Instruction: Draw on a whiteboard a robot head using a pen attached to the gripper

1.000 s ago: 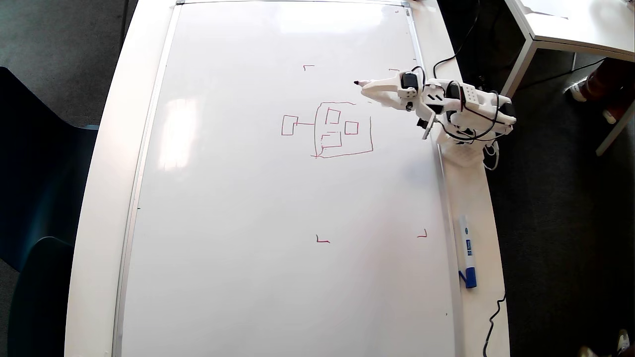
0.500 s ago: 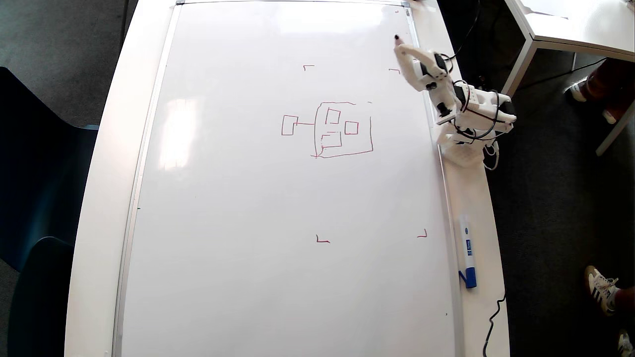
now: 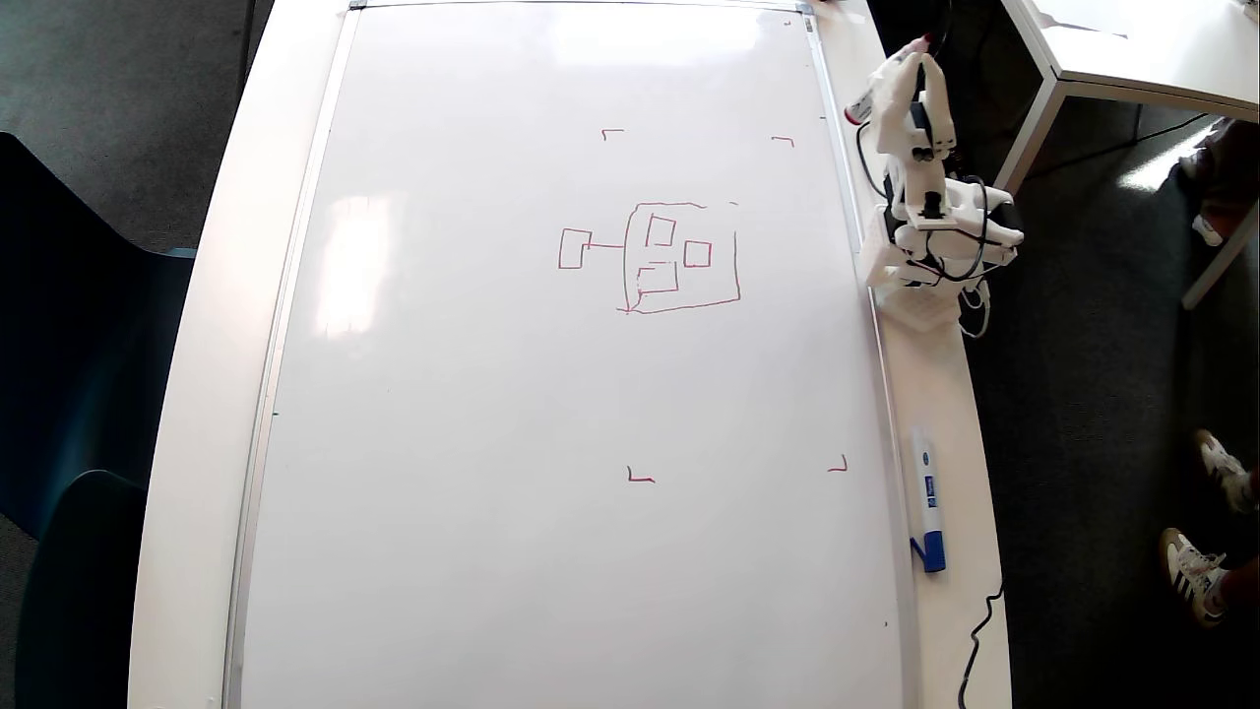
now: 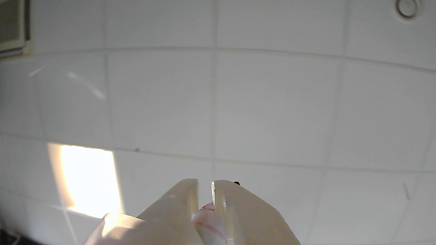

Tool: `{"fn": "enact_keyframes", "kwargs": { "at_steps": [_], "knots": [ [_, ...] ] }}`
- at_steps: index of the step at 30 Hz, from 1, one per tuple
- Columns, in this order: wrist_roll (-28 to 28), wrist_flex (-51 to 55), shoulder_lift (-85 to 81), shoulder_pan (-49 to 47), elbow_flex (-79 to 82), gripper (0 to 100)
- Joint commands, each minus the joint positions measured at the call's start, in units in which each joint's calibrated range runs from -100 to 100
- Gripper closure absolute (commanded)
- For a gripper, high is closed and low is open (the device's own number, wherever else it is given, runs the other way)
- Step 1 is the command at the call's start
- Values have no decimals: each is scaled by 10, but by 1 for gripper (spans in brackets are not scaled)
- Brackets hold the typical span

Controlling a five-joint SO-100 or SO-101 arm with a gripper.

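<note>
In the overhead view the whiteboard [image 3: 492,443] covers most of the table. The robot head [image 3: 736,266] is drawn on it in thin red lines, a rounded square with small squares inside and a stalked square to its left. My gripper [image 3: 915,54] is lifted off the board, past its right frame, above the arm base [image 3: 925,266]. It is shut on the pen [image 3: 866,98], which touches nothing. The wrist view faces the ceiling; the gripper [image 4: 205,183] shows at the bottom edge, its white fingers [image 4: 238,211] tight around the pen [image 4: 206,221].
A white marker with a blue cap [image 3: 925,502] lies on the table strip right of the board. Small red corner marks [image 3: 640,478] sit around the drawing. Another white table [image 3: 1132,49] stands at the top right, a person's shoes [image 3: 1196,576] at the right, a dark chair [image 3: 59,394] at the left.
The arm swung from just right of the drawing toward the board's upper right corner, then rose off the board. The drawing is unchanged. A person's feet moved at the right.
</note>
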Motion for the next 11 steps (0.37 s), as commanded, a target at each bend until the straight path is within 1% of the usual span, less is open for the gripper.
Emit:
{"fn": "enact_keyframes", "kwargs": {
  "at_steps": [1, 4, 5, 8, 11],
  "knots": [
    [1, -104, 2, -2, 4, 99],
    [1, -182, 2, -2, 4, 99],
    [0, -234, 2, -2, 4, 99],
    [0, -308, 2, -2, 4, 99],
    [0, -310, 2, -2, 4, 99]
  ]
}}
